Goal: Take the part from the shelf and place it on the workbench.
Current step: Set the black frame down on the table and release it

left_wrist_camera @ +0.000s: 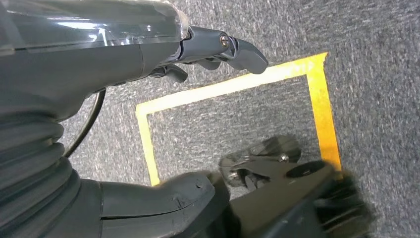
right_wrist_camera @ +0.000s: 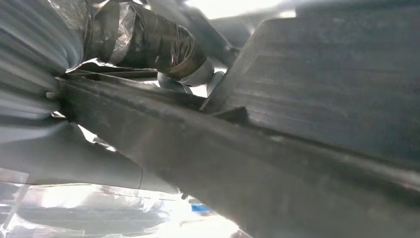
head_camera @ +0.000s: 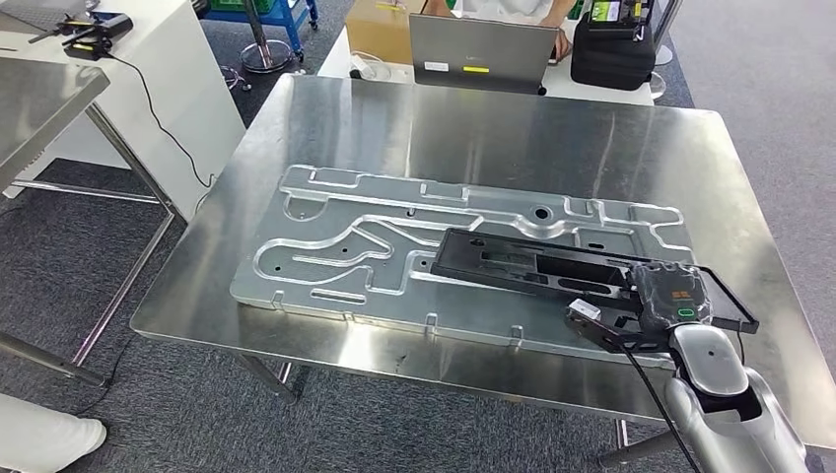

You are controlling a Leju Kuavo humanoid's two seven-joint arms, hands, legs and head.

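Black flat rectangular frame part (head_camera: 552, 271) is held over the grey machined aluminium plate (head_camera: 335, 246) toward the front right corner of the shiny steel counter (head_camera: 493, 128), its near end gripped by the right robot hand (head_camera: 659, 307); the part is still being carried. Left robot hand (left_wrist_camera: 218, 54) hangs over grey carpet with yellow tape, fingers loosely curled, holding nothing. Next move likely calls for carrying the part further over the plate, still gripped.
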